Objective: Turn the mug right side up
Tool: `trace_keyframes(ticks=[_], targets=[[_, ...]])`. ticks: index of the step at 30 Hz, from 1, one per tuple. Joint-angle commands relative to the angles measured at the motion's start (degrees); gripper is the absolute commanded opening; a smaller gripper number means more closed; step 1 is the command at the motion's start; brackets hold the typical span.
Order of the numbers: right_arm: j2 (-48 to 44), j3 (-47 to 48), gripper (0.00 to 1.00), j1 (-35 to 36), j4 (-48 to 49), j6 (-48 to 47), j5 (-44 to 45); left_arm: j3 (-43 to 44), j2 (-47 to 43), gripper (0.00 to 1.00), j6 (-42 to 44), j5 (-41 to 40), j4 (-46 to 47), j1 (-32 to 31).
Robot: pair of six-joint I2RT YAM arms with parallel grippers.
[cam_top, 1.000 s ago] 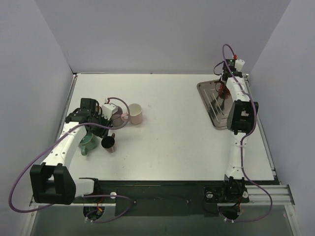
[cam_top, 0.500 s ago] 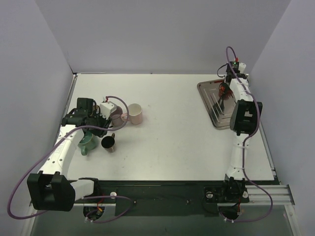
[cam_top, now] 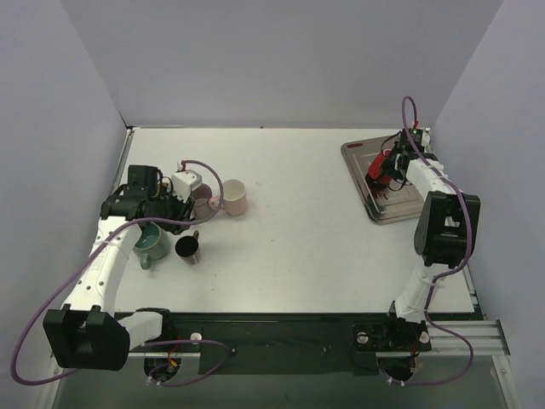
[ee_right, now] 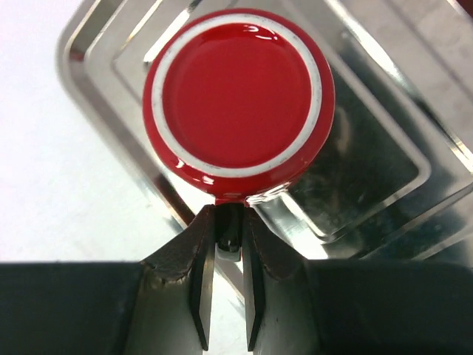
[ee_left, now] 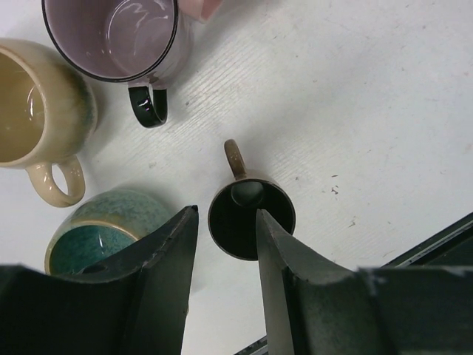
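Right wrist: the right gripper (ee_right: 229, 222) has just clamped the inverted red mug (ee_right: 240, 100) by its handle, far right, ready for flipping; left gripper (ee_left: 225, 214) hangs half-open, empty.

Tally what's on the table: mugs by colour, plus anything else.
red mug: 1
pale pink mug: 1
purple mug: 1
cream mug: 1
teal mug: 1
dark brown mug: 1
metal tray: 1
Total: 7 (6 mugs, 1 tray)
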Motion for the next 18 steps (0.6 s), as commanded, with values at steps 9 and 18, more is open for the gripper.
trace_keyframes(ticks=[9, 18], targets=[[-14.5, -10.5, 0.00, 0.3, 12.0, 8.7, -9.0, 6.7, -1.7, 0.50, -3.5, 9.5, 0.0, -4.3], [-13.7, -9.6, 0.00, 0.1, 5.4, 6.8, -11.4, 6.7, -2.4, 0.50, -5.1, 7.2, 1.4, -10.1]])
